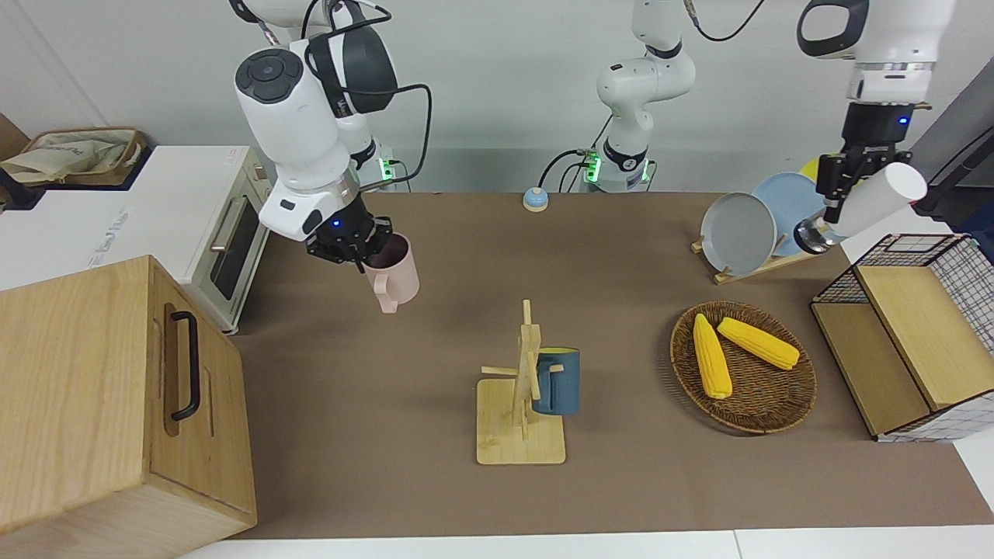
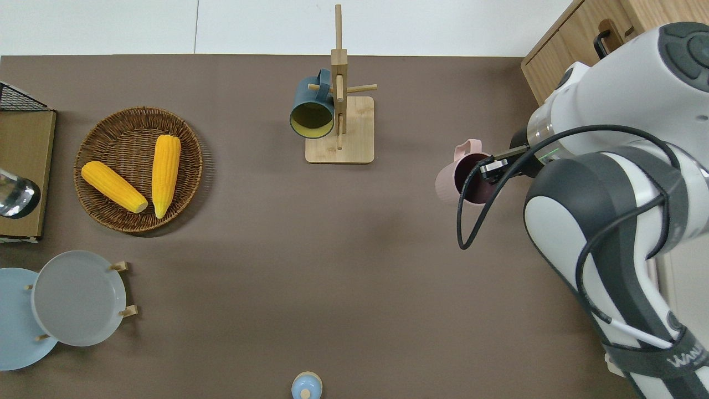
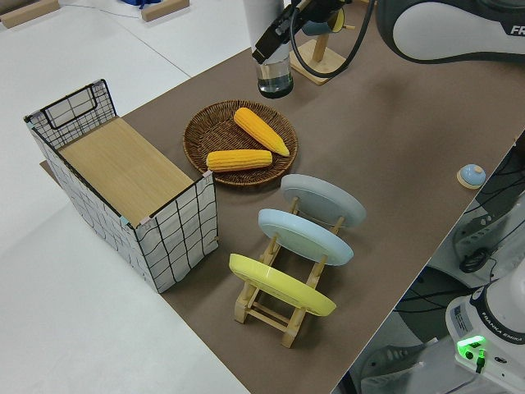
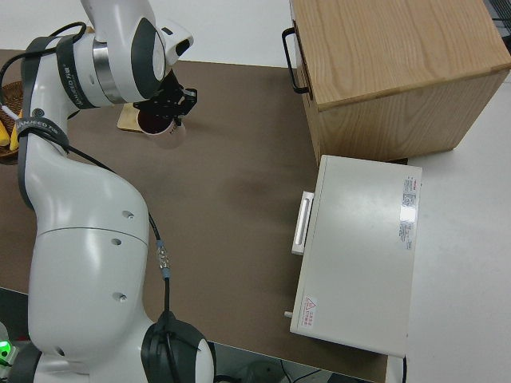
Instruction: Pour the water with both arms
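The front camera faces me from across the bench (image 1: 435,497); the overhead one looks straight down my way. Both share the mug tree (image 1: 522,404) (image 2: 339,105) and corn basket (image 1: 743,366) (image 2: 138,169). A raised camera at my left end looks diagonally along the bench; another sits above my right arm.
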Robot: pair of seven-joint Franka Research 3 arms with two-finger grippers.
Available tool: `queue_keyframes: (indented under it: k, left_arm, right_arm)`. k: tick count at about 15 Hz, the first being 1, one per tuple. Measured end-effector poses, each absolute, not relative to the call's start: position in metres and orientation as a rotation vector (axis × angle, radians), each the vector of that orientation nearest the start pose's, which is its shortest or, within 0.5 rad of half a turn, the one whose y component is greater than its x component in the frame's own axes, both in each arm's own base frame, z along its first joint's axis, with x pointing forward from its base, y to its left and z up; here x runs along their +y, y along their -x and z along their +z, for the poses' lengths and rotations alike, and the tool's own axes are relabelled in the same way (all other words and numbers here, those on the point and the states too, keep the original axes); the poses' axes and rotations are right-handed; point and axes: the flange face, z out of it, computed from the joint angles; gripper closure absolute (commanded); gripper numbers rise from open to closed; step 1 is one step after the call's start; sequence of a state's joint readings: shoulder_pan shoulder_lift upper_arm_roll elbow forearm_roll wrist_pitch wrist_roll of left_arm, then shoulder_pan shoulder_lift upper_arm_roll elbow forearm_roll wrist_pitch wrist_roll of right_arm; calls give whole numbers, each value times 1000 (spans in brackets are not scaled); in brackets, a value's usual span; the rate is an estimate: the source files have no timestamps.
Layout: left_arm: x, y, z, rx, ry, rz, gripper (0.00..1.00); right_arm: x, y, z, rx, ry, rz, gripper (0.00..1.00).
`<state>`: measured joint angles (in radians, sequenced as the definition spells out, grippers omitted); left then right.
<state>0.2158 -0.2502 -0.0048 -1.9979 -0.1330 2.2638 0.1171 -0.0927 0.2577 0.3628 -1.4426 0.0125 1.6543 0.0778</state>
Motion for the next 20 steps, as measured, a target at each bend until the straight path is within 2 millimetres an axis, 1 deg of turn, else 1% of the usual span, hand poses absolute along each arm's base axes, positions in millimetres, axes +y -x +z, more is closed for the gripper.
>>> queue_keyframes:
  k: [1, 3, 4, 5, 6, 7, 8, 10, 11, 13, 14, 16, 17, 19, 20]
  left_arm:
    - [96, -506, 621, -229, 3059, -824, 1000]
    - [79, -492, 616, -218, 3059, -813, 1000]
    - [70, -484, 613, -219, 3060, -808, 1000]
    - [66, -479, 610, -217, 3060, -800, 1000]
    - [58, -472, 604, -211, 3060, -785, 1000]
    - [53, -465, 598, -203, 3061, -769, 1000]
    - [48, -457, 591, -196, 3062, -751, 1000]
    - [42, -443, 578, -189, 3064, -723, 1000]
    - [40, -438, 574, -187, 3065, -713, 1000]
    - [36, -428, 563, -182, 3067, -687, 1000]
    - [34, -423, 555, -177, 3069, -666, 1000]
    - [30, -416, 545, -172, 3072, -640, 1000]
    - [30, -415, 543, -172, 3072, -636, 1000]
    - [29, -414, 543, -174, 3072, -636, 1000]
    - [29, -414, 543, -176, 3072, -635, 1000]
  right_arm:
    - [152, -611, 549, -233, 3025, 90, 953]
    - [175, -601, 550, -166, 3027, 115, 953]
    - [196, -592, 549, -140, 3032, 132, 953]
    - [213, -585, 548, -121, 3023, 150, 953]
    - [243, -571, 546, -107, 3006, 182, 953]
    - [268, -559, 543, -109, 2995, 211, 971]
    - [286, -549, 540, -117, 2982, 236, 975]
    - [310, -541, 539, -114, 2932, 230, 986]
    - [318, -540, 538, -75, 2916, 214, 994]
    - [344, -537, 531, 45, 2887, 167, 994]
    - [362, -534, 521, 102, 2877, 170, 994]
    - [391, -529, 499, 209, 2858, 192, 992]
    - [413, -525, 484, 293, 2830, 191, 982]
    - [460, -517, 449, 451, 2745, 182, 980]
    - [476, -514, 433, 492, 2714, 190, 980]
